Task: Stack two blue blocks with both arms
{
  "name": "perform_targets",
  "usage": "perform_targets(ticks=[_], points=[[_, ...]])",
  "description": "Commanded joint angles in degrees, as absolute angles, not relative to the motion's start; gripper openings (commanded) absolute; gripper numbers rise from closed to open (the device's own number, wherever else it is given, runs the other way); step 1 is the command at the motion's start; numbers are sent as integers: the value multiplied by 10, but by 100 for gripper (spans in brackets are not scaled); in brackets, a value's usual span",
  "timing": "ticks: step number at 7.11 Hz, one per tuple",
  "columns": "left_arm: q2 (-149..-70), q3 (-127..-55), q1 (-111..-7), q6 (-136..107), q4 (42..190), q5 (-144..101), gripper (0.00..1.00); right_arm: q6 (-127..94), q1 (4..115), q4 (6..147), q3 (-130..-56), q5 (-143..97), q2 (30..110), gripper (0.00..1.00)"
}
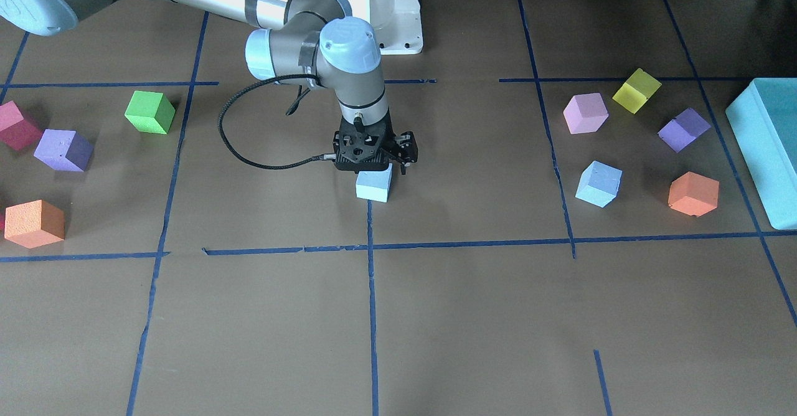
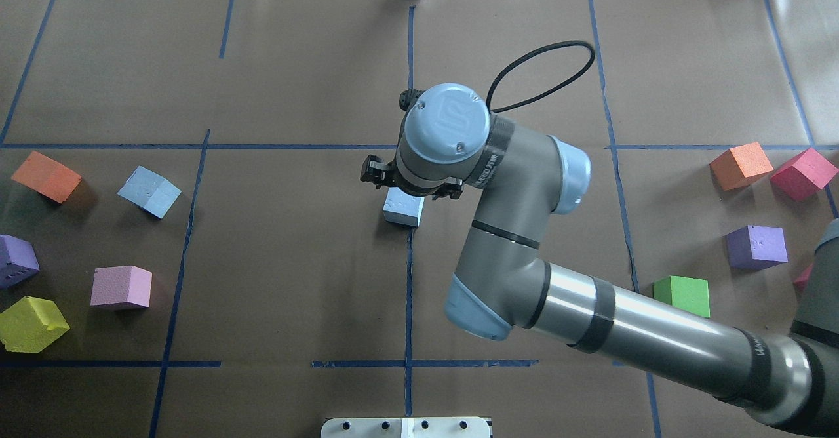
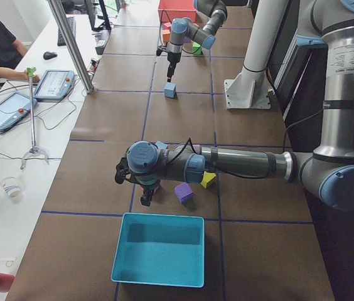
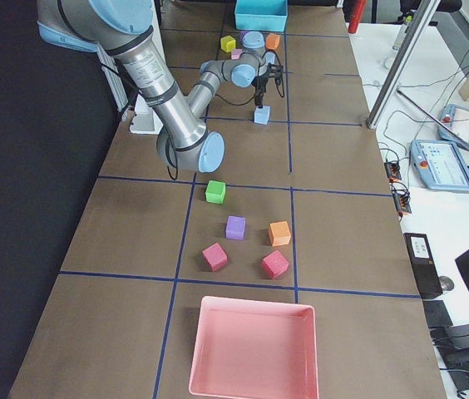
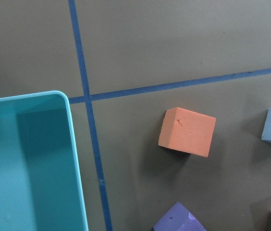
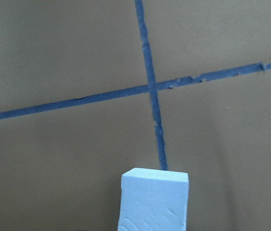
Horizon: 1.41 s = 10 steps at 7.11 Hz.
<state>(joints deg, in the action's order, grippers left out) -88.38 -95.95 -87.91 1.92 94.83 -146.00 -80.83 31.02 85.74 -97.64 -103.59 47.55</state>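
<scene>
Blue block (image 1: pixel 374 185) directly beneath right claw (image 1: pixel 381 168), jaws spread.

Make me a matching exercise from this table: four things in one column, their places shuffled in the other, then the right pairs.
Things:
1. green cube
2. yellow cube
3. teal box
4. right gripper

Places:
A. over a blue block at the middle of the table
B. at the table's end on the robot's left
C. robot's right half, near a purple cube
D. robot's left half, near a pink cube

Pairs: 1-C, 2-D, 3-B, 4-A.
</scene>
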Motion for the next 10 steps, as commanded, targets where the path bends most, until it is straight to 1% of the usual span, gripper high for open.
perform_targets(ticks=[1,2,3,4,5,10], points=[[-927,-956,-754,-80,1066,-1453,100,-806,366,885,-1127,-1044,560,100],[-958,-956,-683,-90,1070,-1442,100,-789,398,886,-1135,-1075,568,100],[-988,-958,-632,-92,1071,-1371,100,-755,430,885,-1145,-1110,596,100],[-1004,-961,-597,-91,1071,-1303,100,-706,459,884,-1156,-1134,626,100],[-1010,-958,-568,-94,1071,-1294,100,-678,472,882,-1156,-1147,642,100],[-1009,-938,-529,-117,1072,-1294,100,-667,468,877,-1133,-1139,643,100]])
